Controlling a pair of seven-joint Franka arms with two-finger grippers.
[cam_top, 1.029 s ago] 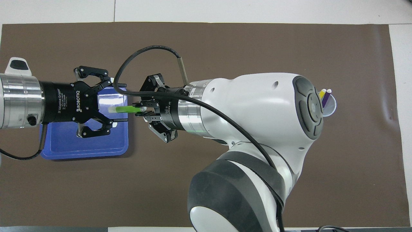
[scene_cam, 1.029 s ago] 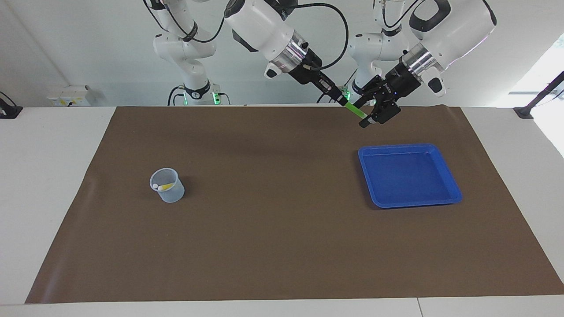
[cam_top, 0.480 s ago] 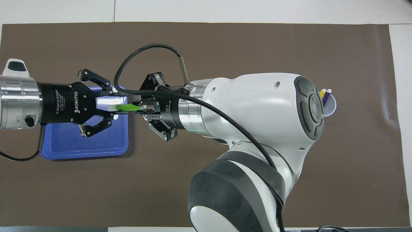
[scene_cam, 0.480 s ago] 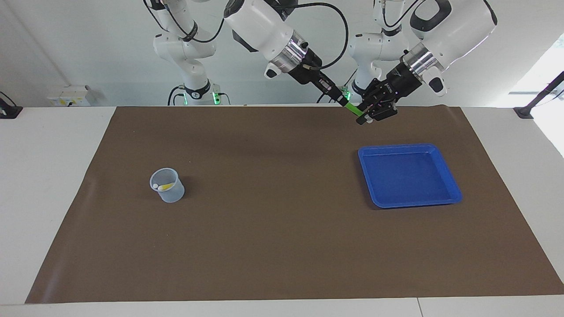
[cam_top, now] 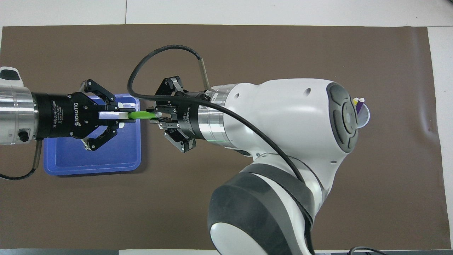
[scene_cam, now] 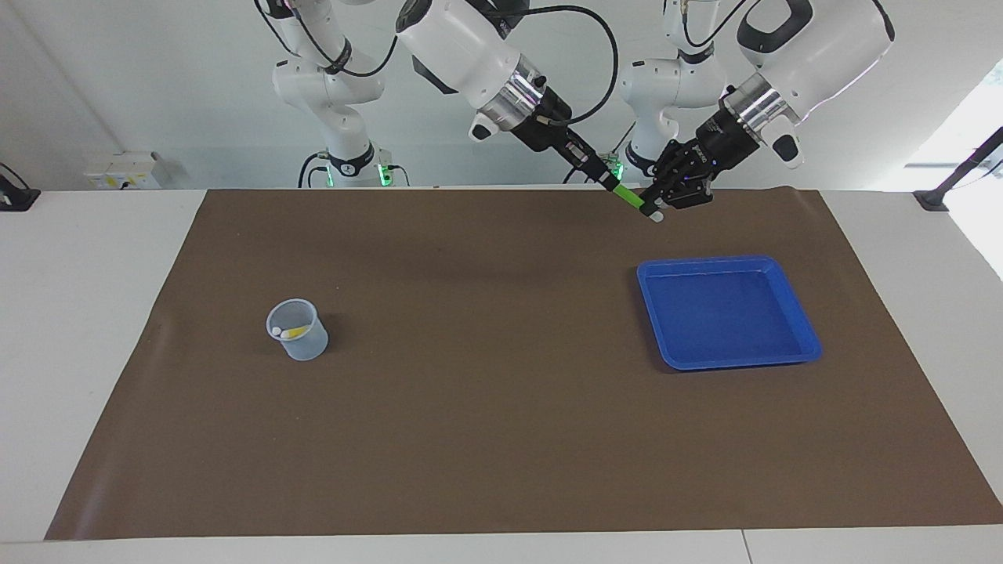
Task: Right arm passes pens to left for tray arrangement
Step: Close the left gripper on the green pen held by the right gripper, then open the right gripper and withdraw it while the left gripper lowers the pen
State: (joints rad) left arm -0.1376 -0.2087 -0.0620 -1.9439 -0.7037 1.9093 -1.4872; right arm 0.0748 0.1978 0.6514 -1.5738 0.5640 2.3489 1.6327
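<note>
A: Nearest the robots, what's up in the air?

B: The green pen point(scene_cam: 631, 197), held high over the brown mat point(scene_cam: 486, 407). The right gripper point(scene_cam: 610, 185) is clamped on one end, the left gripper point(scene_cam: 657, 205) closed on its pale-capped end.

A: Anything hidden?

B: From overhead the right arm point(cam_top: 283, 117) covers much of the mat, and the left gripper overlaps a corner of the tray point(scene_cam: 666, 356).

A: Farther out?

B: The blue tray lies empty toward the left arm's end. The translucent cup point(scene_cam: 298, 330) stands toward the right arm's end, with the yellow pen point(cam_top: 354, 102) and purple pen point(cam_top: 360, 105) poking out, partly hidden overhead.

A: The room?

B: White table point(scene_cam: 94, 313), pale wall, smaller arms with green lights
</note>
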